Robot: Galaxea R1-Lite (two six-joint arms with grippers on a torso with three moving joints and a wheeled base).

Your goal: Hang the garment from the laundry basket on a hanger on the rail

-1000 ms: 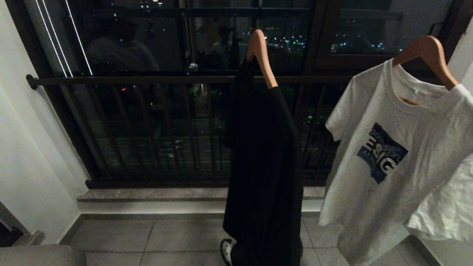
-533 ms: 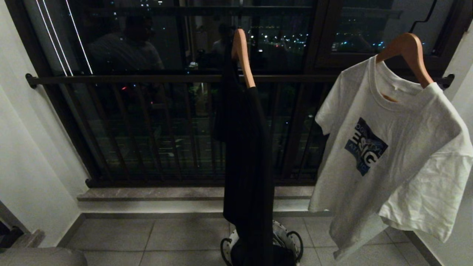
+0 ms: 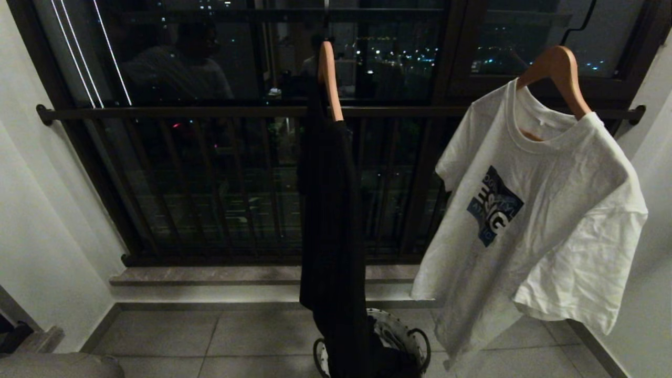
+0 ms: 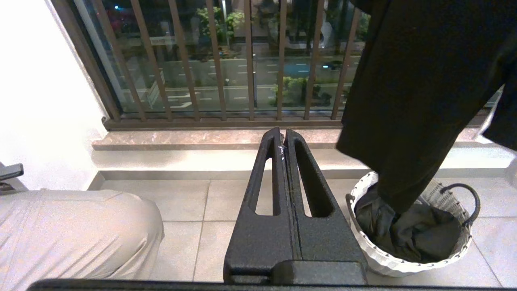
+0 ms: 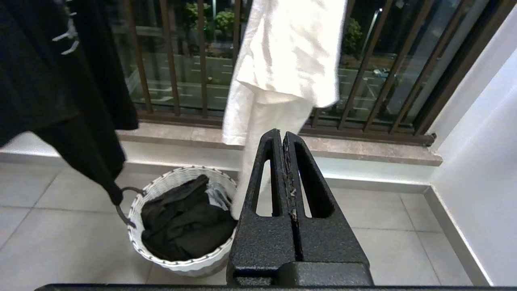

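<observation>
Head view gives us a dark balcony window behind a dark brown balustrade [image 3: 210, 112] of vertical bars. Before it hang two garments on pale wooden hangers: a long black garment [image 3: 331, 220] on the nearer-centre hanger [image 3: 329, 79], seen almost edge-on, and a white short-sleeved T-shirt with a blue printed square on its chest [image 3: 530, 220] on the hanger [image 3: 557, 71] to its right. We cannot see the overhead rail itself.

Below the black garment's hem stands the small round white woven laundry basket [image 3: 415, 341] with thin dark loop handles, on the grey tiled floor [image 3: 210, 336]. Inside it lies a crumpled dark garment [image 4: 412, 232], filling most of the bowl; the hanging black cloth dips just inside the rim in the left wrist view.

Our left gripper [image 4: 284, 139] is well above the floor, its black fingers pressed together on nothing, the basket just beside it. Our right gripper [image 5: 281, 139] sits likewise, fingers pressed together and empty, the basket on its other side.
</observation>
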